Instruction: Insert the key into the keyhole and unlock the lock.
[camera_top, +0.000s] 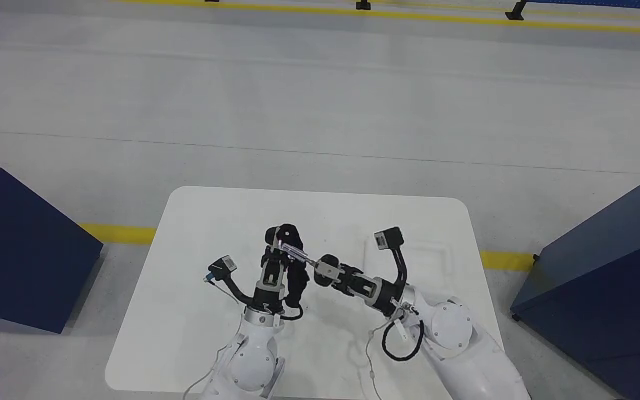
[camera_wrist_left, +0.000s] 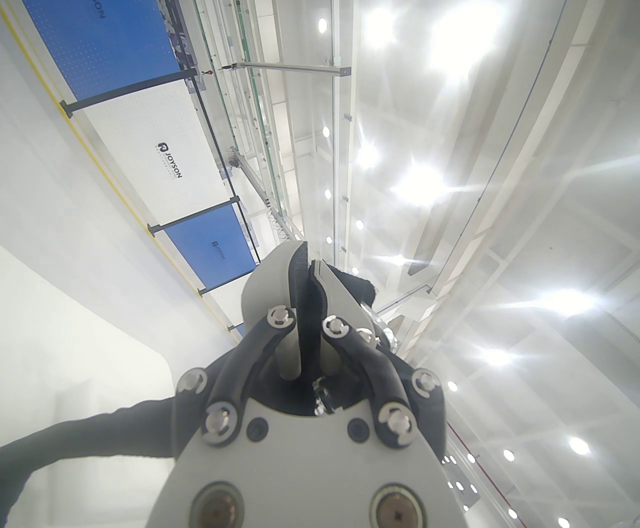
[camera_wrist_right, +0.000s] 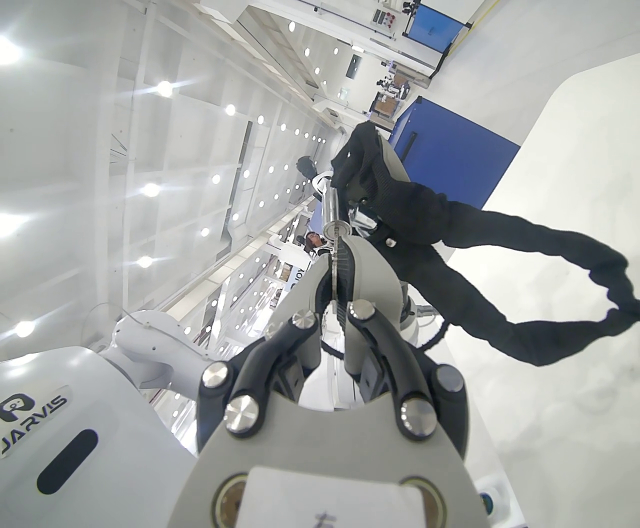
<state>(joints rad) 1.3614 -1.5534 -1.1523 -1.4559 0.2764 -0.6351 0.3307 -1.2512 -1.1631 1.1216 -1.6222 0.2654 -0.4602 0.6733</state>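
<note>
Over the middle of the white table (camera_top: 200, 230), my two grippers meet. My left gripper (camera_wrist_left: 306, 261) points upward and is shut on the lock's black fabric-covered part (camera_wrist_left: 306, 295). The lock (camera_top: 293, 262) has a silver cylinder (camera_wrist_right: 330, 210), and its black sleeve (camera_wrist_right: 500, 250) hangs in a loop below. My right gripper (camera_wrist_right: 338, 250) is shut on the flat metal key (camera_wrist_right: 334, 272), whose tip sits at the keyhole (camera_wrist_right: 332, 231) in the cylinder's end. In the top view the right gripper (camera_top: 322, 268) is level with the lock and just right of the left gripper (camera_top: 284, 240).
Dark blue cabinets stand on the floor at the left (camera_top: 35, 260) and right (camera_top: 590, 280) of the table. A yellow line (camera_top: 120, 233) runs along the floor behind it. The tabletop around the arms is bare white.
</note>
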